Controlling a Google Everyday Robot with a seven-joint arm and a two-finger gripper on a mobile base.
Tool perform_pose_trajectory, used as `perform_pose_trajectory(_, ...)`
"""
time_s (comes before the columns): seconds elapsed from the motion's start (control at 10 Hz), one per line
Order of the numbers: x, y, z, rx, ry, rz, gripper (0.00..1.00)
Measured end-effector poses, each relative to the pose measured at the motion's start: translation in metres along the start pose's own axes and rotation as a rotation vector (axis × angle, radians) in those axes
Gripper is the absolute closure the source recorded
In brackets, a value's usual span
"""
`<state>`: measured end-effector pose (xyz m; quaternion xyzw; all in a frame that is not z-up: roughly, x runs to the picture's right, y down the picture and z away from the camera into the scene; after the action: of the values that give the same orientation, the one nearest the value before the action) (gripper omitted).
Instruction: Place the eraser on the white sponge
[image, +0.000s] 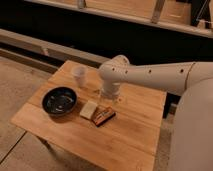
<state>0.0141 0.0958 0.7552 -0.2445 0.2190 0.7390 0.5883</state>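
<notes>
The eraser (103, 116), a dark flat block with reddish-orange stripes, lies on the wooden table (130, 140), turned at an angle. Its left end touches or slightly overlaps the right edge of the white sponge (89, 109), a cream square block beside it. My gripper (107, 100) hangs from the white arm just behind the eraser and sponge, well above the table. The arm's wrist hides most of it.
A dark bowl (59, 100) sits left of the sponge. A white paper cup (79, 75) stands at the back left of the table. The robot's white body (192, 135) fills the right side. A dark bench and rail run behind.
</notes>
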Motion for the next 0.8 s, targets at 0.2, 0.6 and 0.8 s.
perform_pose_trajectory(0.2, 0.014, -0.01, 0.011, 0.007, 0.044, 0.039, 0.35)
perform_pose_trajectory(0.6, 0.019, -0.017, 0.04, -0.002, 0.129, 0.112, 0.35)
perform_pose_trajectory(0.8, 0.016, -0.005, 0.051, -0.015, 0.163, 0.108, 0.35)
